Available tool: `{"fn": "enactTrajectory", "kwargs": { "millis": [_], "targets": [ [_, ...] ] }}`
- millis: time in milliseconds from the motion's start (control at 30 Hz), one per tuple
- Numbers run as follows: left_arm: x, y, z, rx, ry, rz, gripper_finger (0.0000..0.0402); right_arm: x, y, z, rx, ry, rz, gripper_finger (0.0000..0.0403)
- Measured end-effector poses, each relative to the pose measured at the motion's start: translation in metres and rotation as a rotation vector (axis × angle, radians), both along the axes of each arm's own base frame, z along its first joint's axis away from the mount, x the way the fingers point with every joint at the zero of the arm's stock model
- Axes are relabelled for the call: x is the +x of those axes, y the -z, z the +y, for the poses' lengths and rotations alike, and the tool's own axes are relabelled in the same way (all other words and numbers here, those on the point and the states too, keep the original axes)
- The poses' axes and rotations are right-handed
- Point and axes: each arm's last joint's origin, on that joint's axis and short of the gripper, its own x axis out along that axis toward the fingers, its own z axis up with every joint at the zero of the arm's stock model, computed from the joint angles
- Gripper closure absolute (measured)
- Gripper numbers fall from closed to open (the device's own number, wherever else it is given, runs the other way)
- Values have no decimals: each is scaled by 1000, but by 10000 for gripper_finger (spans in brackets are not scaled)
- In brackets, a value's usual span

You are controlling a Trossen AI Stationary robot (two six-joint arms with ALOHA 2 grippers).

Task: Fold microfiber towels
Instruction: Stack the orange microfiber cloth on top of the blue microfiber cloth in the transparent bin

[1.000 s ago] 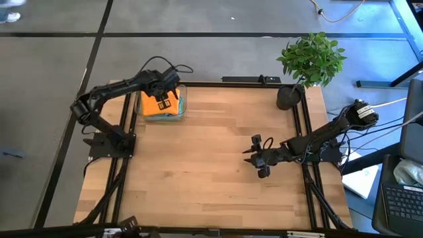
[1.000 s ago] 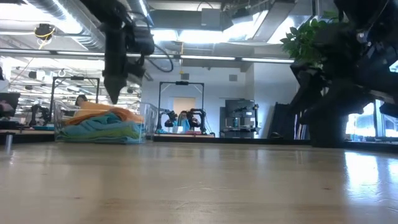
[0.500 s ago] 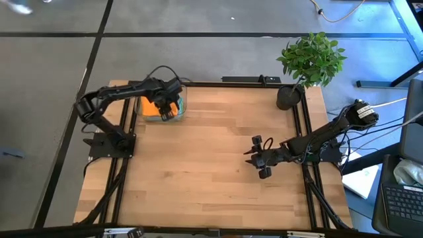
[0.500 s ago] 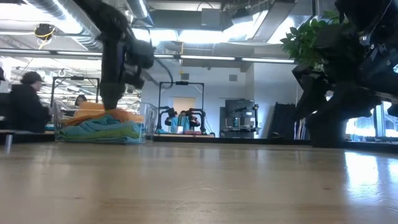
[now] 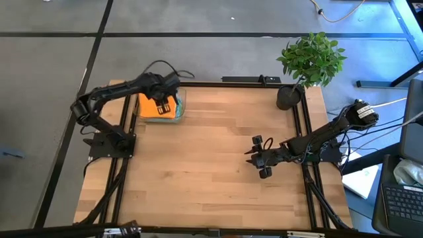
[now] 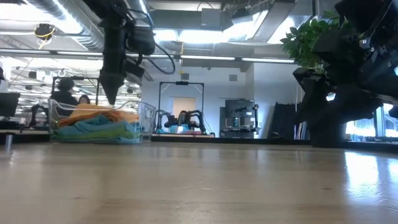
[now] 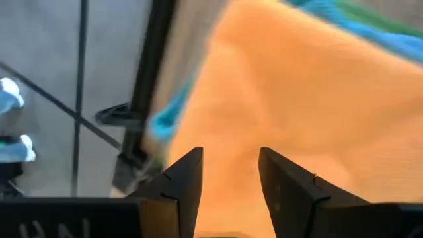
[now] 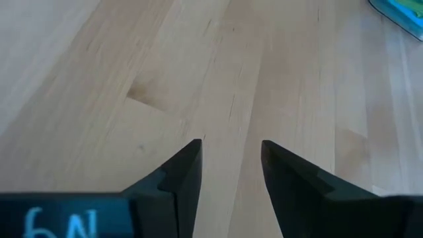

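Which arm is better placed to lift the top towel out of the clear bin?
Left. Its end effector hangs open right over the orange towel atop the bin's pile; the right end effector waits open across the table.

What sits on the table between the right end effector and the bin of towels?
Nothing: in the high view only bare wood separates the right end effector from the clear bin with the orange towel on top; the left end effector hovers there.
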Motion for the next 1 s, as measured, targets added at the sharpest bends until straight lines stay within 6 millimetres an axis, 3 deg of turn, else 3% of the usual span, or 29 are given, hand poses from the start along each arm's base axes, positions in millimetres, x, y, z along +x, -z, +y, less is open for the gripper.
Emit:
{"fn": "enactTrajectory", "kwargs": {
  "millis": [233,367,533,667,800,933,1000],
  "targets": [
    [-33,-4,32,23,-163,-23,261,0,0,0,3,1,-7,244],
    [-37,9,53,-4,-227,-77,261,0,0,0,4,2,-7,244],
    [-32,34,66,-32,-245,19,261,-1,1,0,13,17,7,244],
    [-30,43,73,23,-259,86,261,-1,1,0,11,16,9,244],
    [-28,43,76,61,-294,47,261,-1,1,0,11,17,10,244],
    [-23,33,67,31,-310,57,261,-1,1,0,12,17,9,244],
    [-19,18,60,43,-305,66,261,-1,1,0,14,20,9,244]
  ]
}}
